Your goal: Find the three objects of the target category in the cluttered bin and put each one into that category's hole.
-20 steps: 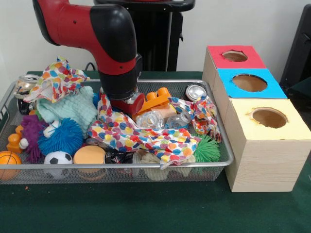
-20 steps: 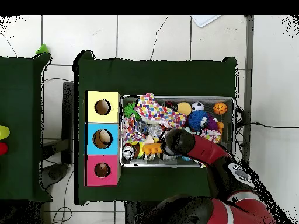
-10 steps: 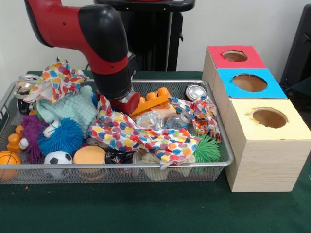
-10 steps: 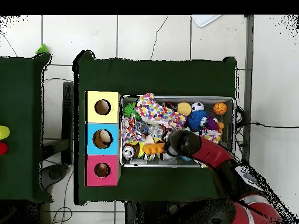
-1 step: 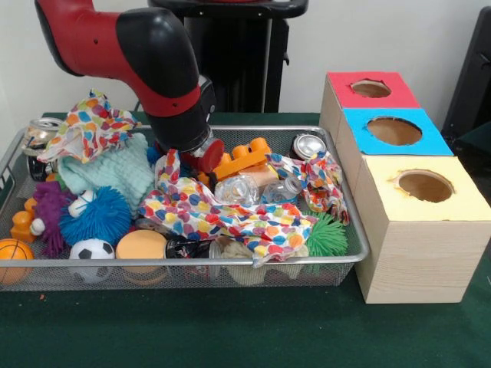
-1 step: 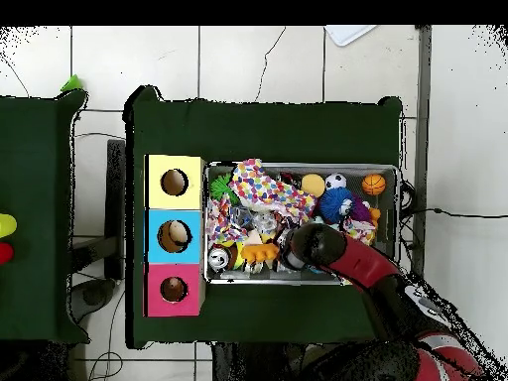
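Scanning the bin, near to far:
Front rim: wire mesh bin (image 5: 337,264) on the green table (image 5: 230,330); an orange basketball (image 5: 14,254), a soccer ball (image 5: 92,250) and an orange ball (image 5: 141,245) lie along it.
Near right corner: green spiky ball (image 5: 328,234).
Middle: dotted cloth (image 5: 222,215) draped over the clutter; a blue spiky ball (image 5: 96,216) and a purple toy (image 5: 48,213) lie to its left.
Behind the cloth: clear plastic bottles (image 5: 245,188) lying on their sides.
My gripper (image 5: 201,156): down among the items beside an orange toy (image 5: 244,157); I cannot tell whether my fingers are spread or clamped.
Far corner: silver can (image 5: 308,146) lying tilted.
Beside the bin: wooden boxes with yellow hole (image 5: 424,185) nearest, blue hole (image 5: 393,131) next, red hole (image 5: 370,89) farthest.
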Robot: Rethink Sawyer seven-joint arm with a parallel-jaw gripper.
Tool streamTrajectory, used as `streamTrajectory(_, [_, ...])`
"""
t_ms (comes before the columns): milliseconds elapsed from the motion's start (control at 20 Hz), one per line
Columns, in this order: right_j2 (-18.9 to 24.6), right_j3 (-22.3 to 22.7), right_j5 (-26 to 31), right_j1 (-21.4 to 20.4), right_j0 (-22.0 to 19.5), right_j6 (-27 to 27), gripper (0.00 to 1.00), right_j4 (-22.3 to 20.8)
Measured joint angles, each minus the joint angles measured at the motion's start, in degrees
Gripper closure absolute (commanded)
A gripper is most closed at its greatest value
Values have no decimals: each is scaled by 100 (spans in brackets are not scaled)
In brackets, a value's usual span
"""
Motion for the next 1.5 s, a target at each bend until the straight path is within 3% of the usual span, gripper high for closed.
streamTrajectory(750, [210,101,-8,12,-179,0,0,-2])
streamTrajectory(1000, [274,275,-413,3,-252,0,0,-1])
streamTrajectory(1500, [811,813,-1163,27,-935,0,0,1])
